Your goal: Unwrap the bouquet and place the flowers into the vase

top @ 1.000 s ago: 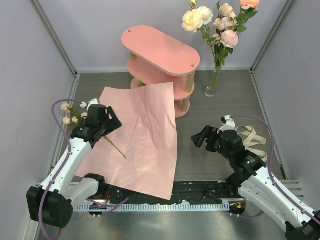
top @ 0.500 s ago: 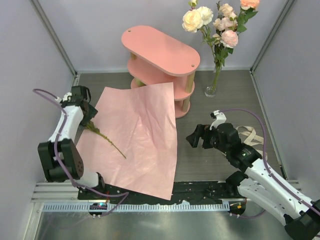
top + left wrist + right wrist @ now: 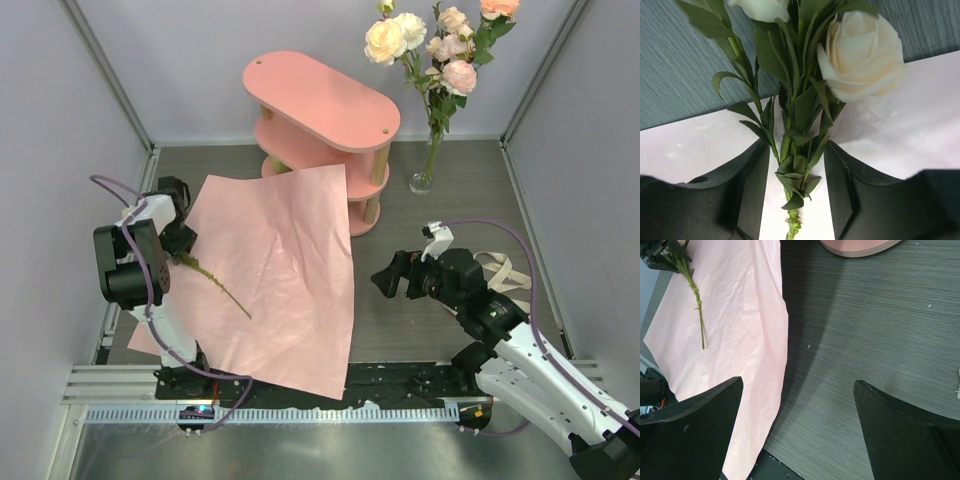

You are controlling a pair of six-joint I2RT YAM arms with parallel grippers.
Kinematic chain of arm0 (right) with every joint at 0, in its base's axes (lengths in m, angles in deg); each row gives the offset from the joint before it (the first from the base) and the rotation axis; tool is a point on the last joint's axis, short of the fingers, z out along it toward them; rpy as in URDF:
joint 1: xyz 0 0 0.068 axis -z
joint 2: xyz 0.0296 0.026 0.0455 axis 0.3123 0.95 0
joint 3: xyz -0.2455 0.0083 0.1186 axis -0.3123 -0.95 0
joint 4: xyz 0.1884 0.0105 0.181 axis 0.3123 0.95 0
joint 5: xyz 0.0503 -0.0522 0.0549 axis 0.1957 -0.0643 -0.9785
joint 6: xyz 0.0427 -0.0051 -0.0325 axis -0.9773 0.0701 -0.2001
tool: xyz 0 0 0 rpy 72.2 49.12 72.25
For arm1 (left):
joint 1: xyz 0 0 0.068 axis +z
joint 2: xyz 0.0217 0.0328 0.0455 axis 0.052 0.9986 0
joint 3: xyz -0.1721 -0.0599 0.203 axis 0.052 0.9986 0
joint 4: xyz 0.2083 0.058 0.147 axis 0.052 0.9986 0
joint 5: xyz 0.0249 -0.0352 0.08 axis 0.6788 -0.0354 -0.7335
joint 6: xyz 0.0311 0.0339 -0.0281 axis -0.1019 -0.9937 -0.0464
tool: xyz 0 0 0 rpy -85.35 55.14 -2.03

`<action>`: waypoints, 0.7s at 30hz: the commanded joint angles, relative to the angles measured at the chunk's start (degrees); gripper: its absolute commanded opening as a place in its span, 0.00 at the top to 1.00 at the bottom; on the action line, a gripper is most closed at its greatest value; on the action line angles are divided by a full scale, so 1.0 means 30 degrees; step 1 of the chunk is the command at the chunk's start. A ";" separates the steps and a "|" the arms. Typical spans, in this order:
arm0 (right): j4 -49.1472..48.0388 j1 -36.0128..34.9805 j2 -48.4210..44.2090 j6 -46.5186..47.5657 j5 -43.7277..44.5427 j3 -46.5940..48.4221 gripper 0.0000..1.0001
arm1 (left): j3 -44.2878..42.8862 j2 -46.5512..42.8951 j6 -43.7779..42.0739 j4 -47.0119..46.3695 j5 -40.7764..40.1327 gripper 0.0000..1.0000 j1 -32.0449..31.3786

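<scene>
The pink wrapping paper (image 3: 280, 270) of the bouquet lies spread flat on the table. One flower lies on its left part, its thin green stem (image 3: 215, 285) pointing toward the front. My left gripper (image 3: 178, 238) is open and straddles the leafy upper stem (image 3: 796, 150). Paper shows between the stem and each finger (image 3: 752, 180). A cream rose (image 3: 860, 55) sits just beyond the jaws. The clear vase (image 3: 423, 180) at the back right holds several flowers (image 3: 440, 50). My right gripper (image 3: 385, 280) hangs wide open over bare table (image 3: 798, 381), holding nothing.
The pink three-tier shelf (image 3: 320, 100) stands at the back centre, with the paper's far corner against it. Cream ribbon (image 3: 500, 275) lies loose by the right arm. The enclosure wall (image 3: 60, 150) is close to the left arm. The lone stem (image 3: 696, 305) shows in the right wrist view.
My left arm pulled back toward the left wall and set its gripper over the flower's head, jaws narrowing around the stem. The right gripper drifted slightly left.
</scene>
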 commanded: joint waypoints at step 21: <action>-0.0432 -0.0092 0.2825 0.1638 -0.2377 0.3644 0.01 | 0.4785 -1.5137 -0.2598 -0.8021 1.4191 1.00 0.0014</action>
